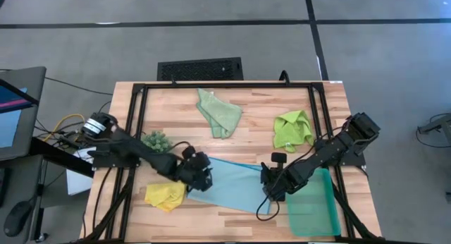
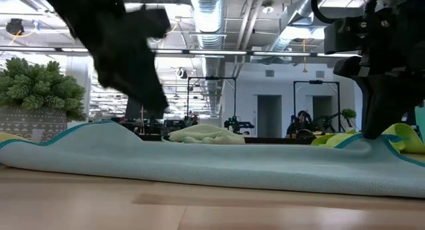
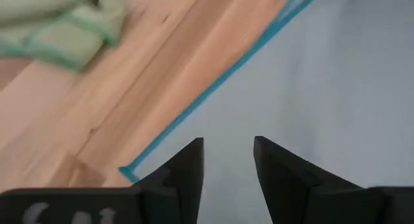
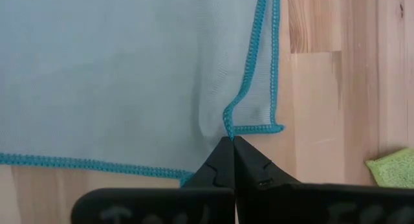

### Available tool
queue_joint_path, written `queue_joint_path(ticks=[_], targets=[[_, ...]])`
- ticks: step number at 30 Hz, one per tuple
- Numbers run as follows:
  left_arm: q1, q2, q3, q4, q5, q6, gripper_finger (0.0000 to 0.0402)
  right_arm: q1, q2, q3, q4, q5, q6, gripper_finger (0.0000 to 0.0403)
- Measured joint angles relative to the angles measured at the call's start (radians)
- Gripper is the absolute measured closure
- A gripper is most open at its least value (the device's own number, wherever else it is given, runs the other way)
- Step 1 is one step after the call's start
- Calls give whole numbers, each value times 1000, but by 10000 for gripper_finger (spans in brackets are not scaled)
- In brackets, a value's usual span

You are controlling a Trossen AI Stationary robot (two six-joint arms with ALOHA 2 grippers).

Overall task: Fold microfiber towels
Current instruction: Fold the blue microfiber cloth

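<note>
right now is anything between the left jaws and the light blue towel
Nothing visible. The left gripper hovers with jaws open right over the light blue towel, near its corner. The yellow towel and the dark green clump lie off to the sides.

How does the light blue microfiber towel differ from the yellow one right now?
The light blue microfiber towel lies spread nearly flat mid-table; the yellow microfiber towel sits crumpled near the front left. The blue covers far more table. The right gripper is shut on the blue towel's edge; nothing grips the yellow. Both rest on the wooden table.
</note>
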Motion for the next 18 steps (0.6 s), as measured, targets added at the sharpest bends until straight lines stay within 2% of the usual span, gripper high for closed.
queue_joint_path(ticks=[8, 13, 15, 18], targets=[[95, 111, -22, -116, -46, -5, 274, 0, 0, 0, -8, 0, -1, 394], [132, 102, -20, -201, -117, 19, 274, -1, 0, 0, -8, 17, 0, 394], [131, 78, -4, -256, -173, 10, 274, -1, 0, 0, -15, 43, 1, 394], [110, 48, 30, -303, -195, -4, 274, -4, -5, 6, -63, 80, 15, 394]])
